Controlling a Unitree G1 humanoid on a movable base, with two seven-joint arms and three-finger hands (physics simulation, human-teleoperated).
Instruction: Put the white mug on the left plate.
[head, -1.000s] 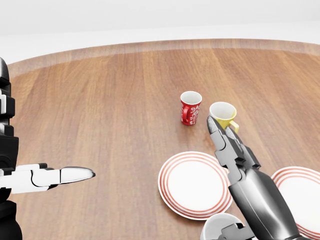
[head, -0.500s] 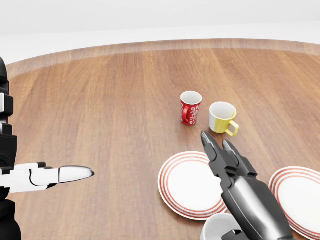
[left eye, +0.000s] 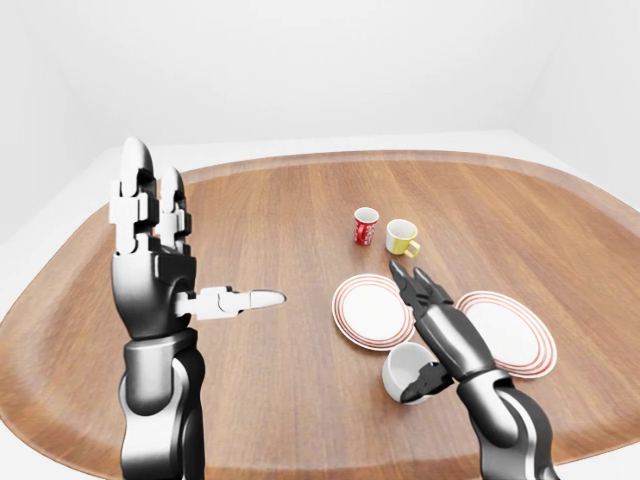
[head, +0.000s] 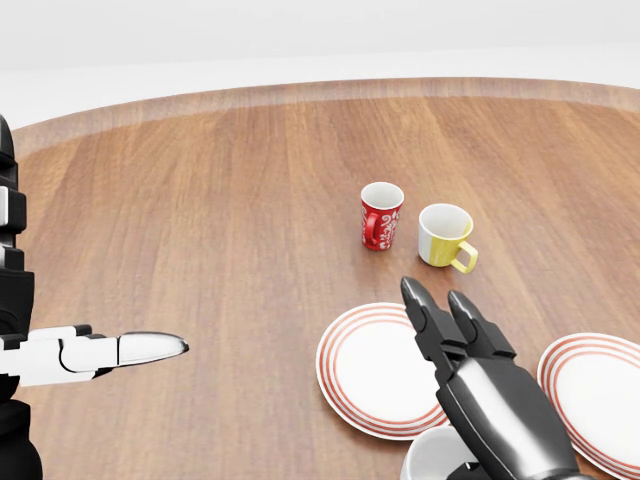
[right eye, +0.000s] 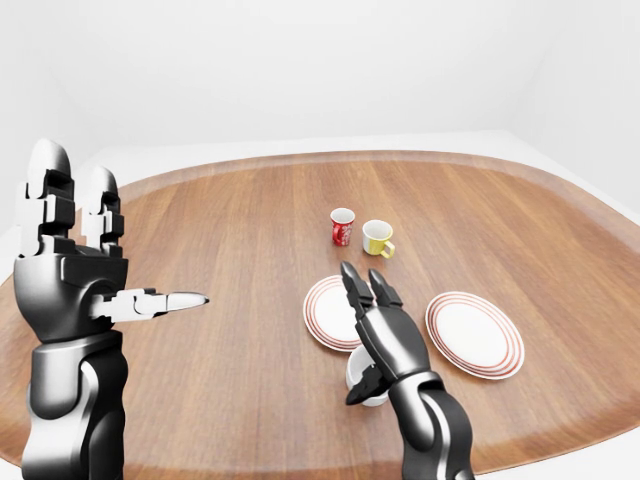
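Round wooden table (left eye: 300, 215) spread across all three views under plain white walls. Near its right side, two white plates with red rings: left plate (left eye: 365, 305) bare of anything standing on it, though the right hand's fingers reach over its right edge in the head view; right plate (left eye: 520, 330) just beside it toward the right, a small gap between the rims. Farther away, beyond the left plate, a red mug with white pattern (head: 381, 215) and a yellow mug (head: 445, 235) upright side by side, close but apart, the yellow one's handle turned to the right. White mug (left eye: 405, 370) at the near edge of the left plate, on the wood rather than on the plate, seemingly tilted with its opening up and leftward, though hard to be sure. Right hand (left eye: 430, 335) stretched above it, two long fingers (head: 425, 310) straight and pointing away over the plate's right rim, thumb curled down against the mug's near side; fingers spread wide, not closed round the mug; contact between thumb and mug not certain. Left hand (left eye: 160, 255) raised well to the left, far from every dish, palm upright, two fingers straight up, thumb (head: 140, 348) pointing rightward; wide open, holding nothing.
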